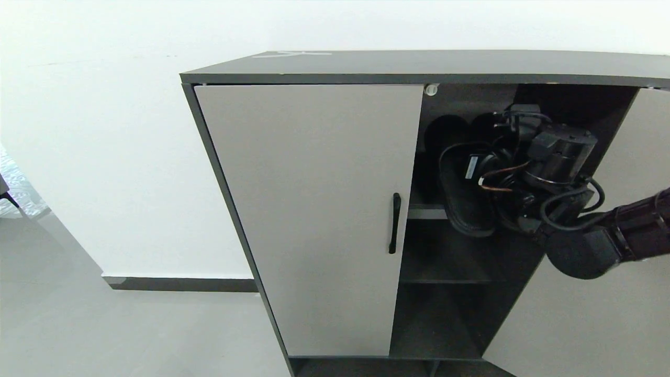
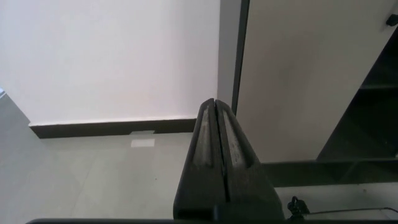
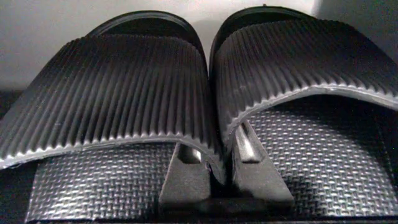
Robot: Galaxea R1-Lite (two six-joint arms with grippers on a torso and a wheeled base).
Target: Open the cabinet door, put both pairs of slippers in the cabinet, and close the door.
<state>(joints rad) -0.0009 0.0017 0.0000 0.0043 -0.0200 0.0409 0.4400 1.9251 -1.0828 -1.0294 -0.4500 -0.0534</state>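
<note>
right arm (image 1: 617,235) comes in from the right edge of the head view, elbow bent, wrist pushed into the open upper part of the cabinet (image 1: 314,65) in the upper right of the frame. the right gripper (image 3: 216,149) is clamped on the black slippers (image 3: 124,93): its fingers (image 3: 186,158) sit under the ribbed straps and pinch the inner edges of both together, so the pair sits side by side. in the head view the slippers are just above the top shelf (image 1: 426,212), can't tell if they touch it. right door (image 1: 576,324) is swung open, left door (image 1: 309,209) shut, black handle (image 1: 394,222) mid frame. left gripper (image 2: 215,134) is squeezed together on nothing, held over the floor (image 2: 93,174) beside the shut door.
</note>
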